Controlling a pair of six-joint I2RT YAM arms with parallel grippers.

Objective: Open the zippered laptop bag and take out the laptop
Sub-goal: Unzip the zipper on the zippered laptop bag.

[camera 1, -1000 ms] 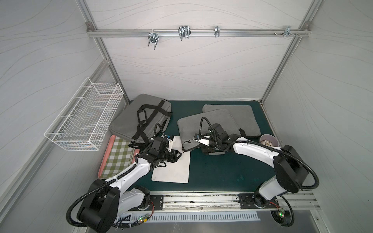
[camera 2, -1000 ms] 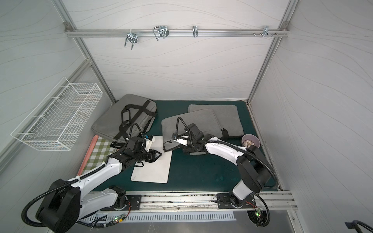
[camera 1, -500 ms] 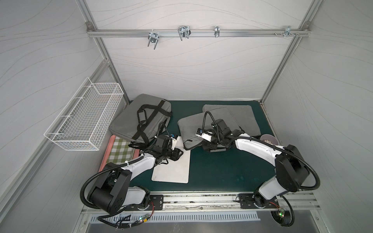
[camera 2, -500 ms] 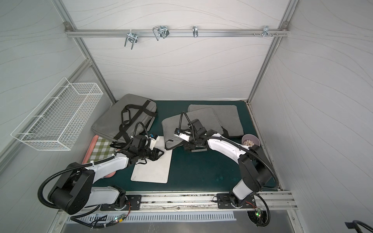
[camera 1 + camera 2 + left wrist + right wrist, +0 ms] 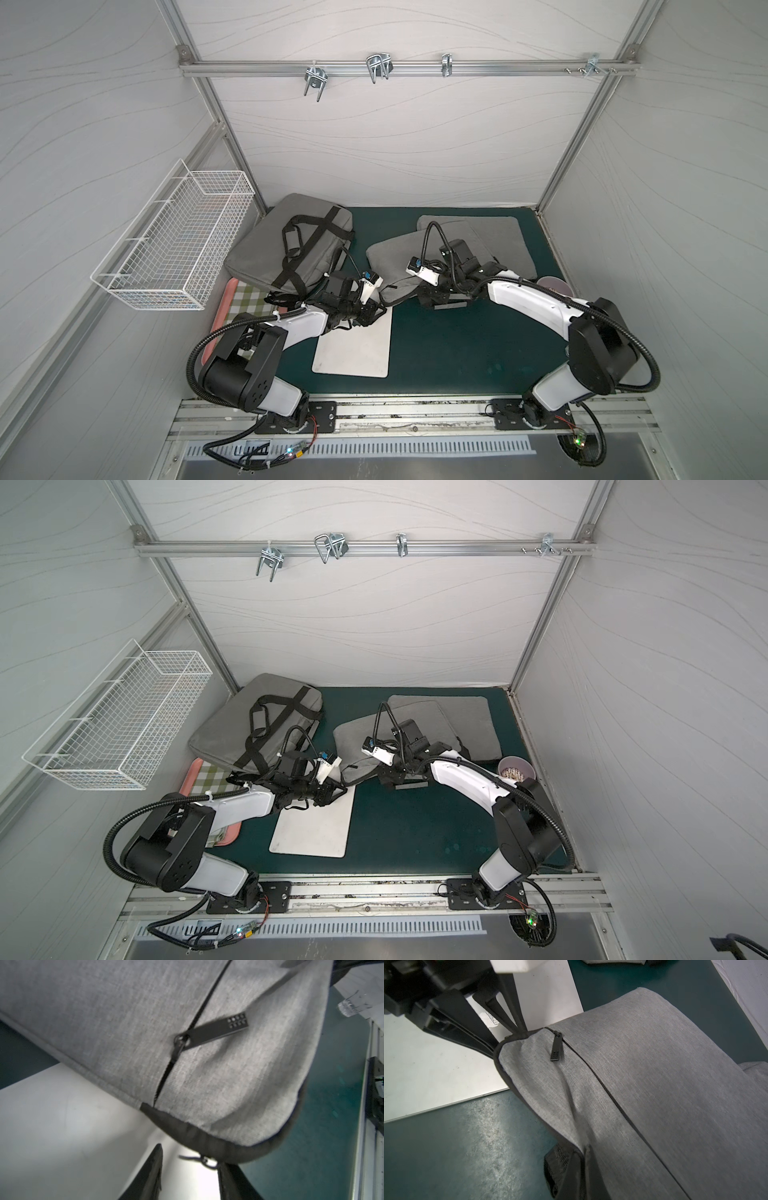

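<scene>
Left tool [image 5: 190, 1155]: jaws part-open and gripping nothing. The fingers straddle the cord pull [image 5: 202, 1160] at the near corner of the laptop bag [image 5: 643, 1064].
Right tool [image 5: 581, 1163]: clamped tight on the bag's near edge, further along from that corner.
Reason for holds: judged. The right pinch anchors the bag and tensions the fabric, so the bag will not slide when the zip is drawn. The left tool is lined up to nip the pull.
Pull tab [image 5: 216, 1029]: lies flat on the bag's face, near the same corner. The zip line in view is closed.
Laptop: not seen; presumably inside the bag.
Pale slab [image 5: 353, 349]: beneath the bag's corner.
Desk [image 5: 457, 345]: carries the rest of the bag.
Left arm [image 5: 291, 328]: low, with the forearm stretched towards the bag's corner.
Right arm [image 5: 528, 299]: forearm reaches to the bag's edge, wrist tipped down.
</scene>
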